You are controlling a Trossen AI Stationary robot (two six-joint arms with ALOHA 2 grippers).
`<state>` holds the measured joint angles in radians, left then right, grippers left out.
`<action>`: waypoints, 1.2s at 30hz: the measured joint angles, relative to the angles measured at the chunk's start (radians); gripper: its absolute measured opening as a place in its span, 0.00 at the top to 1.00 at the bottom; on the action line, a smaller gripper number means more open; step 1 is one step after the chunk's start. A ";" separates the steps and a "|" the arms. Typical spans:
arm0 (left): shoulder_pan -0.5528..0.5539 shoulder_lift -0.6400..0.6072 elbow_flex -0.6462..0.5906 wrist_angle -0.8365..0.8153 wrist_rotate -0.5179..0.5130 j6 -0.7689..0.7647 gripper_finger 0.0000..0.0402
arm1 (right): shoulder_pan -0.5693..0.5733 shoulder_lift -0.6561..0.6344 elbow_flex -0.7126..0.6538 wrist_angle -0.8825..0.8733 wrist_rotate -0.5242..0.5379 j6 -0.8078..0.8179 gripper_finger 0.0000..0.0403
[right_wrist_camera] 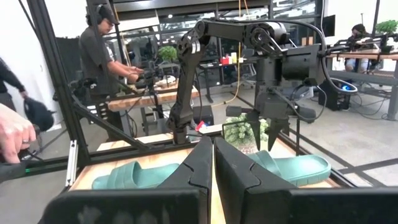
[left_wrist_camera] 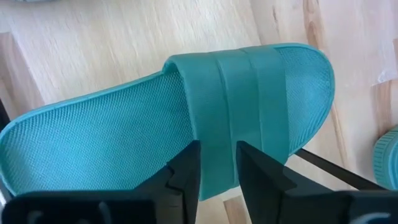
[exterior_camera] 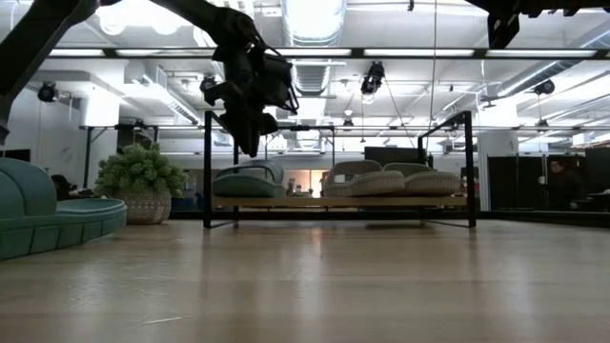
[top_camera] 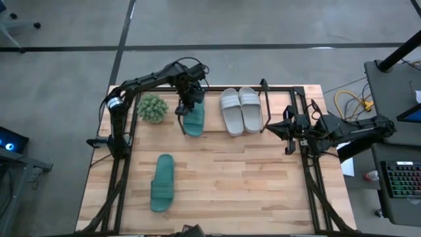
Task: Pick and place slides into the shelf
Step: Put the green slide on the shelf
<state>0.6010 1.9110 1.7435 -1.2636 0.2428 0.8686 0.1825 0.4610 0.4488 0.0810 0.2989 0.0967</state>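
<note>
One teal slide [top_camera: 194, 120] lies sole down in the left part of the shelf [top_camera: 265, 108], its toe end over a black rail [left_wrist_camera: 323, 165]. My left gripper [top_camera: 191, 100] hangs just above this slide's ribbed strap [left_wrist_camera: 249, 93], fingers open by a narrow gap and pointing down, clear of it in the low view [exterior_camera: 248, 143]. The pale grey-white pair [top_camera: 240, 110] sits side by side in the shelf's right part. The second teal slide [top_camera: 162, 183] lies flat on the table near the left side. My right gripper [top_camera: 286, 128] waits shut by the right edge.
A small potted plant [top_camera: 152, 107] stands left of the shelf, close to the left arm. The shelf's left hooped end rises beside the left gripper. Open wooden table lies between the shelf and the near edge. People [right_wrist_camera: 99, 56] stand beyond the table's left side.
</note>
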 joint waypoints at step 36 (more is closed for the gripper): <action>-0.239 -0.390 0.099 0.122 -0.078 -0.270 0.77 | 0.000 0.000 0.000 0.002 0.000 0.012 0.98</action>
<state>0.3625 1.5213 1.8427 -1.1419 0.1645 0.5984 0.1827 0.4608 0.4488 0.0828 0.2989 0.1087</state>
